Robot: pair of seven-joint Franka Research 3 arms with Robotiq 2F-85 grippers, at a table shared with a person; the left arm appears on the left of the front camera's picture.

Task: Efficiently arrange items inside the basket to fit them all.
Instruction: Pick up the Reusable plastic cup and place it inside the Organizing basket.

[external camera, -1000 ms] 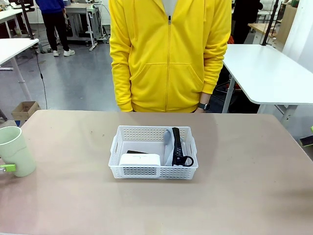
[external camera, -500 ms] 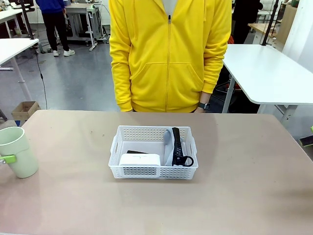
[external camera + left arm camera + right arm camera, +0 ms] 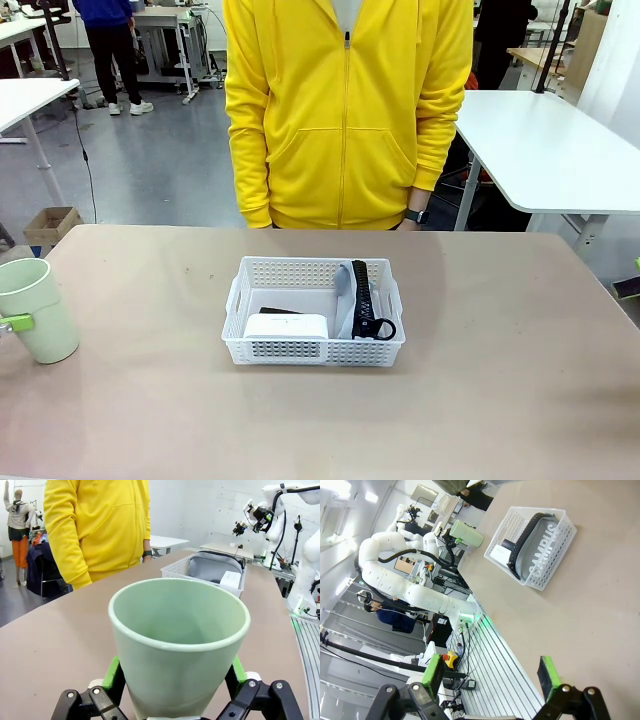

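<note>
**Lighting and picture quality**

Front view: bright, even overhead light; sharp throughout. Soft, faint shadow on the matte beige table [image 3: 500, 400] around the shallow white lattice plastic basket [image 3: 314, 350]; no glare.

Left wrist view: wide-angle bulge; the pale green cup [image 3: 179, 640] looms large, its near rim slightly soft, its interior shaded.

Right wrist view: rolled sideways, edges stretched; blown-out white glare top left; far background softer.

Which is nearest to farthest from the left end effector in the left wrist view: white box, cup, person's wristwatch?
1. Pale green cup: between the left end effector's green pads.
2. Small white box: in the near right corner of the basket, mid-table.
3. Wristwatch: on the person's wrist, past the table's far edge.
</note>
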